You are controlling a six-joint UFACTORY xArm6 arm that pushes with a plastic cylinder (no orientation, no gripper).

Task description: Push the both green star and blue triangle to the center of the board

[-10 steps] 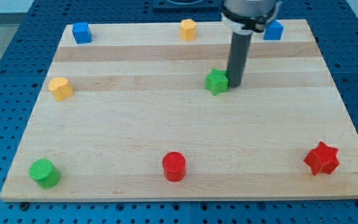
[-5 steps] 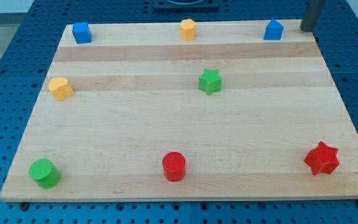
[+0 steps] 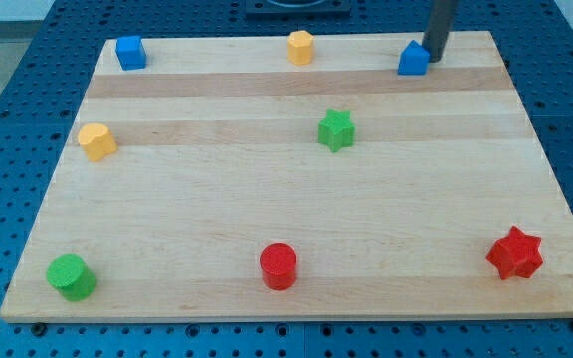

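Wooden board (image 3: 267,219), my tip (image 3: 435,58) touching blue triangle (image 3: 413,60)

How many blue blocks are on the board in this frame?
2. A blue cube sits at the view's top left corner. A blue triangle sits near the view's top right, with my tip touching its right side. Nothing appears hidden.

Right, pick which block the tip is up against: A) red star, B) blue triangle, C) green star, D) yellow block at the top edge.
B: my tip sits right at the view's right side of the blue triangle near the board's top edge, far from the green star.
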